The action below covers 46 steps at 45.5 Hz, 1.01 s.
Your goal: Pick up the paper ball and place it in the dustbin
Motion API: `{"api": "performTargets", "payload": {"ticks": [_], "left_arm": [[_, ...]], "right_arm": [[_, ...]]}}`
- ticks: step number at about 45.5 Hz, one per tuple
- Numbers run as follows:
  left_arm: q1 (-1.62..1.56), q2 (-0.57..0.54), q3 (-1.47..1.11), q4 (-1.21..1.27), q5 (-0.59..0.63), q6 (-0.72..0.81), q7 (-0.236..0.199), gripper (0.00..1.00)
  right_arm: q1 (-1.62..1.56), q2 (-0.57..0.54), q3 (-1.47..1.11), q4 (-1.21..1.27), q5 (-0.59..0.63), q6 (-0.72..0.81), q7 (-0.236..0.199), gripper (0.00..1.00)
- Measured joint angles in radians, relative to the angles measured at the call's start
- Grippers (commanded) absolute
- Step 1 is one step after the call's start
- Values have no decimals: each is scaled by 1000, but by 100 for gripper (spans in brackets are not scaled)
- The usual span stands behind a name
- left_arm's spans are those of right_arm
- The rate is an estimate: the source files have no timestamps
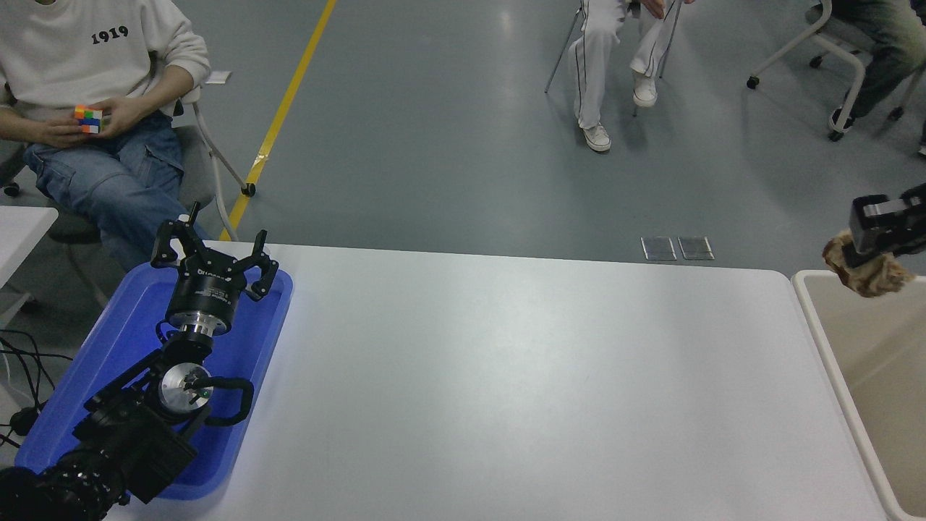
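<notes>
We find the right tool [868,250] clamped on the paper ball [870,273], held above the dustbin [810,304] near its far rim; released here, we judge it could clip that rim and fall outside; left tool [213,253] splayed wide, parked.

My right claw [864,250] has the paper ball [868,275] up over the dustbin's [817,325] far edge, right of the table [506,376]; left claw [213,257] is over the tray [253,340] at left.

Left arm [137,405]: all black, chunky joints, silver round disc with green dot. Left gripper [214,255]: black claw fingers, white logo on cylinder wrist. Right gripper [879,224]: boxy black.
</notes>
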Motion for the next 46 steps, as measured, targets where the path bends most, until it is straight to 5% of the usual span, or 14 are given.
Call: {"api": "performTargets", "payload": {"ticks": [12,23,46], "left_arm": [[0,-1,0,0,0,0,0,100],[0,-1,0,0,0,0,0,100],[0,0,-1,0,0,0,-1,100]], "right_arm": [[-48,-116,-121,-122,-4,-27,-1,0],[-257,-211,-130,-268,12,-220,-1,0],[-1009,-219,315,-581,138,-579,-1,0]]}}
